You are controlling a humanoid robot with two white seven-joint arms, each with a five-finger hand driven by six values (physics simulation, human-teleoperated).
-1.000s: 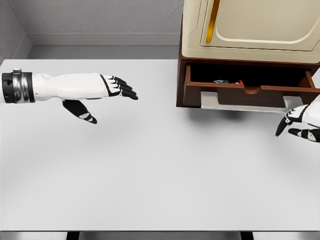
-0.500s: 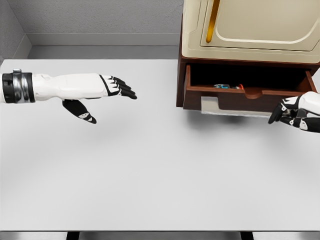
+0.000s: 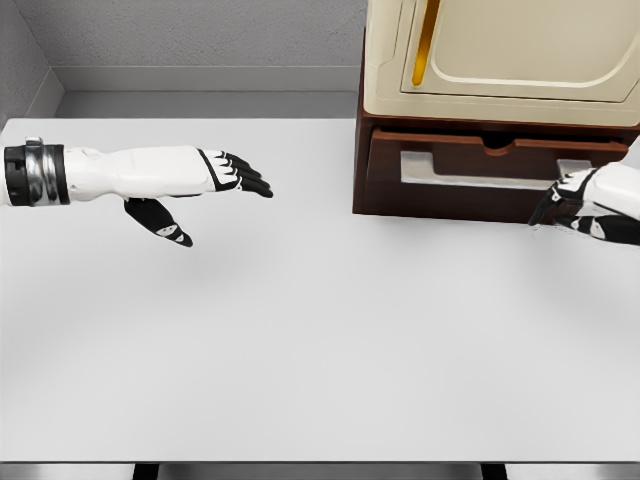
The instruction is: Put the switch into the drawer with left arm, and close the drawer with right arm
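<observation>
The brown drawer [image 3: 495, 172] at the foot of the cream cabinet [image 3: 500, 55] is nearly pushed in, its front still sticking out a little from the cabinet base. The switch is hidden inside it. My right hand [image 3: 562, 207] is at the drawer front's right end, fingers curled against the wood and holding nothing. My left hand [image 3: 215, 190] hovers over the white table [image 3: 300, 330] at the left, fingers stretched out flat and thumb hanging down, holding nothing.
The cabinet stands at the table's back right, with a gold handle [image 3: 426, 40] on its door. A grey wall runs behind the table, and the table's front edge is near the bottom of the view.
The drawer went from open, with the switch visible inside, to nearly pushed in. My right hand moved up and back with the drawer front. The left arm barely moved.
</observation>
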